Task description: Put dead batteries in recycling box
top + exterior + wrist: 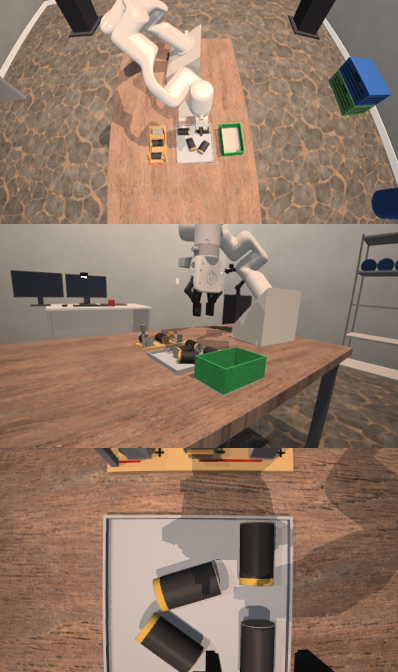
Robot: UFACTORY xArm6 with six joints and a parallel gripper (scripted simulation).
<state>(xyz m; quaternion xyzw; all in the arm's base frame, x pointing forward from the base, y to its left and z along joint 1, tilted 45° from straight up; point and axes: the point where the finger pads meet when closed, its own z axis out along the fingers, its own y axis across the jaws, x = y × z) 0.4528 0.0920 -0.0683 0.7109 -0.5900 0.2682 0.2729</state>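
Four black batteries with yellow ends lie in the grey tray: one upright in the picture, two slanted, and one directly below my fingers. Two more batteries sit in the orange holder board. My gripper is open and empty, hanging well above the tray's right side. The green recycling box stands upright and empty to the right of the tray.
The arm's pale base block stands at the back of the wooden table. A small post rises from the holder board. Blue and green crates lie on the floor far to the right.
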